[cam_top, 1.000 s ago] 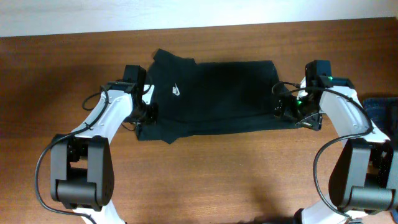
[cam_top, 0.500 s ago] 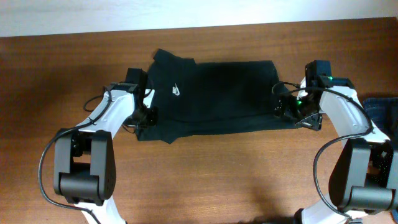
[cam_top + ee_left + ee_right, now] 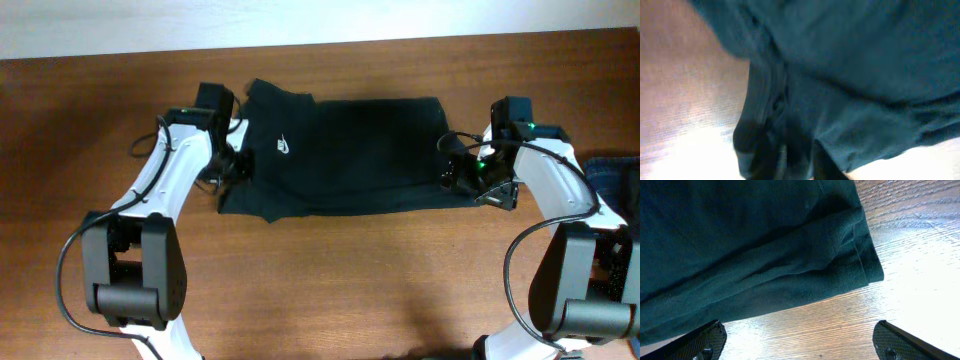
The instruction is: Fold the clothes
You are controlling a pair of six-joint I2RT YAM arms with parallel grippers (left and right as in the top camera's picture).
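Note:
The clothes [image 3: 350, 150], a black T-shirt with a small white logo [image 3: 283, 147], lie folded into a wide band across the middle of the table. My left gripper [image 3: 228, 168] is at the shirt's left edge. In the left wrist view dark fabric [image 3: 865, 60] fills most of the frame, and a bunched ridge of it runs down between the narrowly set jaws of the left gripper [image 3: 800, 167]. The picture there is blurred. My right gripper [image 3: 462, 178] stands wide open at the shirt's right end. Its fingertips [image 3: 705, 340] hover over bare wood just below the hem corner [image 3: 865, 265].
A blue denim garment [image 3: 612, 180] lies at the table's right edge, behind the right arm. The brown wooden table [image 3: 350, 280] stretches in front of the shirt, and a pale wall strip runs along the far edge.
My left gripper has moved up and slightly left along the shirt's left edge, and the shirt's lower left corner has drawn in with it. The right arm has not moved.

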